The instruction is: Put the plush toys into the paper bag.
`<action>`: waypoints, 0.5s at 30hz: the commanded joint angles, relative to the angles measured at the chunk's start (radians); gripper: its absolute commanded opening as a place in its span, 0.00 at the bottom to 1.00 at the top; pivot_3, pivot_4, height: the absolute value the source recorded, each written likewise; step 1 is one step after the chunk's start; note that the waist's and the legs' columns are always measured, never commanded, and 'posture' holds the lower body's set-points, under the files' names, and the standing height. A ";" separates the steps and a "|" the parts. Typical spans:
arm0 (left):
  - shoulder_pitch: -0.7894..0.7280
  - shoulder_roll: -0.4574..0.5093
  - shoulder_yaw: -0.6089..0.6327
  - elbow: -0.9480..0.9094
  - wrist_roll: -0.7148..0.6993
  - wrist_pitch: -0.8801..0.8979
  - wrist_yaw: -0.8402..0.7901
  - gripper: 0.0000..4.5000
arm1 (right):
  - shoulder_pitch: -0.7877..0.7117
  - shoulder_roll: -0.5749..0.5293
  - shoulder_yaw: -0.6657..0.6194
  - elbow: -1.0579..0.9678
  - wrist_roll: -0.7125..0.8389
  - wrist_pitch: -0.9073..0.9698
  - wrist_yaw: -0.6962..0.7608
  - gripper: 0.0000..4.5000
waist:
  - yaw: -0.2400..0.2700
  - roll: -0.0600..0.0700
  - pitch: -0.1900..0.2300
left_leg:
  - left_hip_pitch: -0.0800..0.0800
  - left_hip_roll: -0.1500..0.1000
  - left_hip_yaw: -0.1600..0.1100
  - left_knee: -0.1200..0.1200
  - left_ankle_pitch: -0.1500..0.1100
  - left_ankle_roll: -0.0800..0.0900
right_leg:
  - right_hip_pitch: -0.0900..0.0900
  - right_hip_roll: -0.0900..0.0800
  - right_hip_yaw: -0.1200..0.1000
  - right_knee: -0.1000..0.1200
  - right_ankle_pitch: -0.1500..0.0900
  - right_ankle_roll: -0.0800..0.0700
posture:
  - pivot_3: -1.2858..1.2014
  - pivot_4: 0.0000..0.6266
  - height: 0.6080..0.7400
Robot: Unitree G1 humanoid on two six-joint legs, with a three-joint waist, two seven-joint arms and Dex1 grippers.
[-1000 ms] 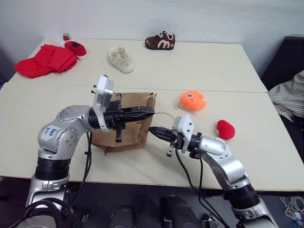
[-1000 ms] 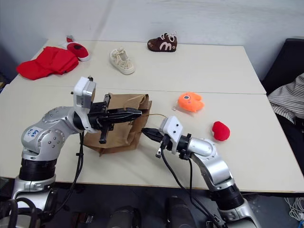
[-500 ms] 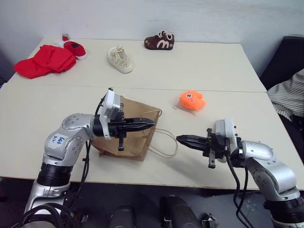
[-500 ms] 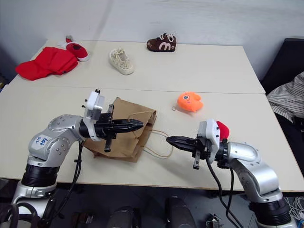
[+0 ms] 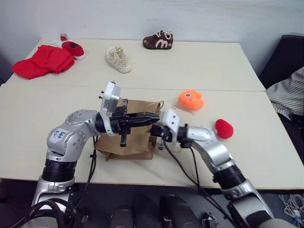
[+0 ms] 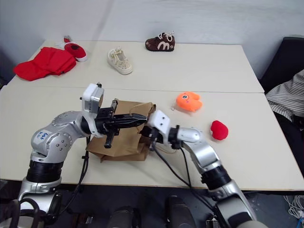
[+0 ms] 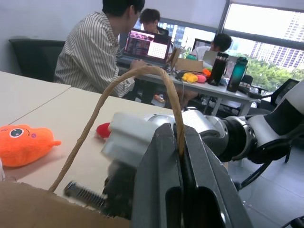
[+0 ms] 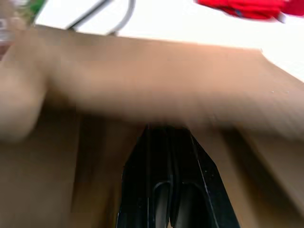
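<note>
The paper bag (image 5: 128, 135) lies crumpled near the front of the table (image 5: 228, 66), its mouth toward three o'clock. The left gripper (image 5: 154, 116) has its jaws pinched on a cord handle (image 7: 137, 76) of the bag, lifting the loop. The right gripper (image 8: 168, 142), jaws pressed together, pokes at the bag's mouth. The orange plush toy (image 5: 191, 100) sits at about two o'clock from the bag, the red plush toy (image 5: 224, 128) at three o'clock, both outside it on the table.
</note>
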 commanded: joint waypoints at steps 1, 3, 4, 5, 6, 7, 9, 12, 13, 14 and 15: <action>-0.027 -0.008 0.030 0.000 -0.030 -0.004 0.006 0.00 | -0.009 0.024 0.017 0.093 -0.041 -0.028 -0.002 0.00 | 0.000 0.000 0.000 | -0.001 0.000 0.000 0.001 0.000 0.000 | 0.000 -0.001 0.000 -0.001 0.000 0.000 | 0.52 0.24 1.00; -0.040 -0.009 0.049 0.011 -0.036 -0.006 0.013 0.00 | -0.011 0.035 0.027 0.150 -0.074 -0.076 -0.003 0.00 | -0.003 0.000 0.000 | -0.002 -0.001 0.000 0.002 -0.001 0.001 | 0.000 -0.001 0.000 -0.001 0.001 0.001 | 0.52 0.24 1.00; -0.045 -0.006 0.061 0.018 -0.037 -0.008 0.015 0.00 | -0.008 0.039 0.026 0.168 -0.081 -0.081 -0.006 0.00 | -0.004 0.000 0.000 | -0.002 -0.001 0.000 0.003 -0.001 0.001 | 0.000 -0.001 0.000 -0.001 0.001 0.001 | 0.52 0.24 1.00; -0.051 -0.002 0.072 0.026 -0.036 -0.012 0.016 0.00 | -0.004 0.041 0.027 0.182 -0.089 -0.095 -0.006 0.00 | -0.004 0.000 0.000 | -0.002 -0.001 0.000 0.003 -0.001 0.001 | 0.000 -0.001 0.000 0.000 0.001 0.001 | 0.52 0.24 1.00; -0.055 0.003 0.082 0.034 -0.035 -0.016 0.014 0.00 | 0.001 0.042 0.027 0.192 -0.097 -0.110 -0.006 0.00 | -0.005 0.000 0.000 | -0.002 0.000 0.000 0.003 -0.001 0.001 | 0.000 -0.001 0.000 0.000 0.001 0.001 | 0.52 0.24 1.00; -0.058 0.011 0.092 0.040 -0.034 -0.019 0.009 0.00 | 0.011 0.041 0.025 0.194 -0.100 -0.114 -0.006 0.00 | -0.007 0.000 0.000 | -0.001 0.000 0.000 0.002 -0.001 0.001 | 0.000 -0.001 0.000 0.000 0.001 0.001 | 0.52 0.24 1.00; -0.062 0.026 0.103 0.050 -0.024 -0.029 -0.003 0.00 | 0.027 0.036 0.025 0.196 -0.112 -0.134 -0.007 0.00 | -0.009 0.000 0.000 | -0.001 0.000 0.000 0.002 -0.001 0.001 | 0.000 -0.001 0.000 0.000 0.001 0.001 | 0.52 0.24 1.00; -0.083 0.048 0.115 0.077 -0.011 -0.049 -0.014 0.00 | 0.047 0.030 0.023 0.195 -0.134 -0.145 -0.028 0.00 | -0.009 0.000 0.000 | -0.001 0.000 0.000 0.002 -0.001 0.001 | 0.000 -0.001 0.000 0.000 0.001 0.001 | 0.52 0.24 1.00; -0.098 0.056 0.120 0.094 0.000 -0.064 -0.018 0.00 | 0.054 0.030 0.021 0.193 -0.141 -0.140 -0.043 0.00 | -0.009 0.000 0.000 | -0.001 0.000 0.000 0.002 -0.001 0.001 | 0.000 -0.001 0.000 0.000 0.001 0.001 | 0.52 0.24 1.00; -0.113 0.064 0.126 0.111 0.007 -0.076 -0.022 0.00 | 0.060 0.032 0.019 0.191 -0.148 -0.136 -0.059 0.00 | -0.009 0.000 0.000 | -0.001 0.000 0.000 0.002 -0.001 0.001 | 0.000 -0.001 0.000 0.000 0.001 0.001 | 0.52 0.24 1.00; -0.127 0.070 0.130 0.128 0.014 -0.087 -0.026 0.00 | 0.063 0.035 0.018 0.192 -0.160 -0.138 -0.080 0.00 | -0.009 0.000 0.000 | -0.001 0.000 0.000 0.002 -0.001 0.001 | 0.000 -0.001 0.000 0.001 0.001 0.001 | 0.52 0.24 1.00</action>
